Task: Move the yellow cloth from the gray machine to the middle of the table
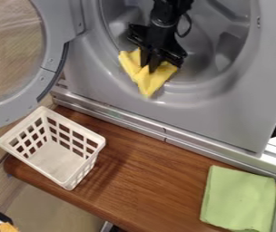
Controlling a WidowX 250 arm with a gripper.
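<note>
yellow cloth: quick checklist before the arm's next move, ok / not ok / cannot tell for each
1. Door of the gray machine swung open: ok
2. End effector down at the yellow cloth: ok
3. Yellow cloth gripped firmly enough to carry: cannot tell
4. Yellow cloth away from the machine's round opening: not ok, it is at the lower rim
5. White basket and green cloth off to the sides of the table's middle: ok, basket left and green cloth right in the picture
6. Yellow cloth on the middle of the table: not ok
</note>
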